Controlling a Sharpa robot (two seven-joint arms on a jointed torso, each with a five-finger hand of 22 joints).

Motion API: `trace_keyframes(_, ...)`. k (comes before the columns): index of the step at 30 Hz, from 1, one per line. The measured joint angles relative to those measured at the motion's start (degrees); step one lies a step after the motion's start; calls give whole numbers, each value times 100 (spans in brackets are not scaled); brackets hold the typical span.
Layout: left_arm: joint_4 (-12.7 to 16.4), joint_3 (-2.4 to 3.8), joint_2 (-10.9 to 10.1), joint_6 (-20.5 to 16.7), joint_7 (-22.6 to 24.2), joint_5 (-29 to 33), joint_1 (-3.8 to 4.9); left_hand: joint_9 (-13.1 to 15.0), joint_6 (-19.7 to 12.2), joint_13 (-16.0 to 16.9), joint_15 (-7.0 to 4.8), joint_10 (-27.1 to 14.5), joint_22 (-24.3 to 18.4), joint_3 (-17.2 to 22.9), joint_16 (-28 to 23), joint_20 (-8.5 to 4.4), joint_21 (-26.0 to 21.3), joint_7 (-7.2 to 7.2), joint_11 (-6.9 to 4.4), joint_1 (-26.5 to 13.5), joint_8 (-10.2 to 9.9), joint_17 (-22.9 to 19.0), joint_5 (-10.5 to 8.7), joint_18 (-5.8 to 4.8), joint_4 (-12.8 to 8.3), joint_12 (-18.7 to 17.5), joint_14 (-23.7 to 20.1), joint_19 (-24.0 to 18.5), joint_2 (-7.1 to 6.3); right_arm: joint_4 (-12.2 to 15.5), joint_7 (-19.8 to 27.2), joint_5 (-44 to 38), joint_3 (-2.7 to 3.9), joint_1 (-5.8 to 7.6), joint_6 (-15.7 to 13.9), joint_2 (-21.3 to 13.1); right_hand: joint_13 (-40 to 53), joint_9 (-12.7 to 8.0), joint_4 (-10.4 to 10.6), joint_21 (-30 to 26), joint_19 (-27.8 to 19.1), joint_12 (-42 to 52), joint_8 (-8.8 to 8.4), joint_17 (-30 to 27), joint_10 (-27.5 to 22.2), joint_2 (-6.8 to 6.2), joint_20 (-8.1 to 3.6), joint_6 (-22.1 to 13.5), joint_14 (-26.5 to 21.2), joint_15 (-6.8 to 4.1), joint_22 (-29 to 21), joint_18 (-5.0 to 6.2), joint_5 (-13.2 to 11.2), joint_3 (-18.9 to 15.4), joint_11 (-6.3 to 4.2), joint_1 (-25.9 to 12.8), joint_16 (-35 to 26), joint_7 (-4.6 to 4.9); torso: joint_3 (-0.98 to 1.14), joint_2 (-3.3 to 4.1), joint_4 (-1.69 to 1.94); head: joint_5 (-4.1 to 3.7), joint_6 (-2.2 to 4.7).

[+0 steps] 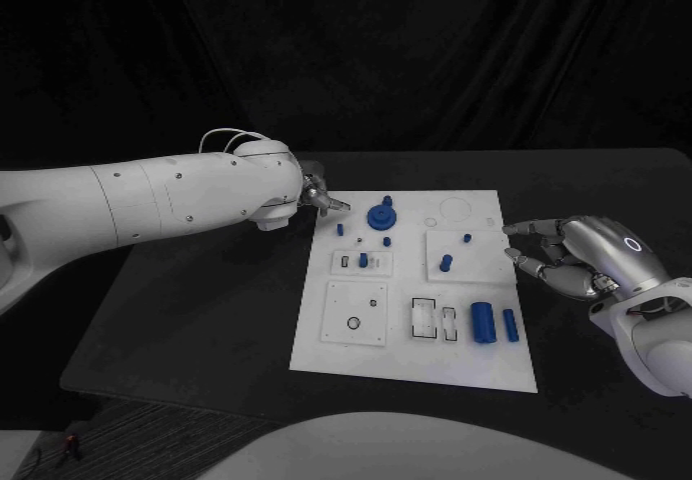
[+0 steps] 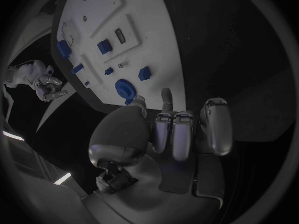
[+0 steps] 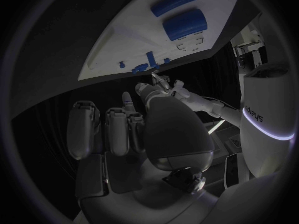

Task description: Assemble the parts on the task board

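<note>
The white task board [image 1: 418, 345] lies mid-table. On it a round blue piece with a knob [image 1: 382, 216] stands near the far edge, small blue pegs [image 1: 446, 264] stand in its middle blocks, and two blue cylinders [image 1: 483, 322] lie near the front right. My left hand [image 1: 322, 198] hovers at the board's far left corner, empty, fingers loosely bent; its wrist view shows the hand [image 2: 171, 129] just short of the round piece [image 2: 126, 89]. My right hand [image 1: 570, 258] sits off the board's right edge, fingers apart and curved toward it, holding nothing. The right wrist view shows the cylinders [image 3: 184, 22] beyond this hand [image 3: 121, 129].
The black table [image 1: 202, 300] surrounds the board with free room on the left and at the back. Square white blocks [image 1: 356, 313] and slotted recesses [image 1: 424, 316] sit on the board's near half. My left arm [image 1: 159, 205] spans the table's left side.
</note>
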Motion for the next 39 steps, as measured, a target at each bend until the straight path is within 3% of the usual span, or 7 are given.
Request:
trace_keyframes(3, 28, 1, -11, 63, 1, -2, -6, 5, 5, 0, 0, 0, 0, -16, 0, 0, -1, 5, 0, 0, 0, 0, 0, 0, -16, 0, 0, 0, 0, 0, 0, 0, 0, -1, 0, -2, 0, 0, 0, 0, 0, 0, 0, 0, 0, 0, 0, 0, 0, 0, 0, 0, 0, 0, 0, 0, 0, 0, 2, -5, 1, 3, 0)
trace_keyframes(10, 86, 1, -50, 181, 27, -6, -40, 19, 86, 0, 0, 0, 0, -262, 0, 0, -23, -2, 0, -151, 24, 0, 417, 0, -25, 0, 0, 0, 30, 1, -1, 0, 0, -6, 2, -3, 0, 0, -16, 0, 0, 0, 0, 0, 0, 0, 0, 0, 0, 0, -1, 0, 41, 16, 0, 0, 0, 0, 4, -10, 1, -4, 1)
trace_keyframes(14, 101, -1, -53, 230, 53, 3, -54, 20, 93, 0, 0, 0, 0, -276, 0, -1, -44, -10, -1, -113, 24, 0, 501, 0, -40, 0, 0, -43, 68, 1, -2, 0, 0, -12, 3, -3, 0, -1, -16, 0, 0, 0, 0, 0, 0, 0, 0, 0, 0, 0, -1, 0, 42, 16, 0, 0, 0, 0, 7, -9, 1, -11, 1)
trace_keyframes(24, 206, 0, -41, 379, 105, 157, -74, -16, 93, 0, 0, 1, 0, -324, 0, -2, -90, -10, -41, 385, 24, 0, 870, 1, -55, 0, 0, -84, 109, 10, -4, 0, 0, -16, 3, -15, 0, -1, -16, 0, 0, 0, 0, 0, 0, 0, 0, 40, 0, 0, -2, 0, 42, 16, 0, 0, 0, -1, 8, -10, 1, -1, 1)
trace_keyframes(39, 146, -1, 30, 439, 176, 253, -145, -115, 72, 0, 0, 1, 0, -323, 0, 19, -169, 11, -42, 711, -133, 0, 1235, 0, -55, 0, 0, -145, 149, 19, -7, 0, 0, -17, 4, -32, 0, -2, -41, 0, 0, 0, 0, 0, 0, 0, 0, 40, 0, 0, -3, 0, 64, 41, 0, 0, 0, -1, 8, -9, -3, -12, 1)
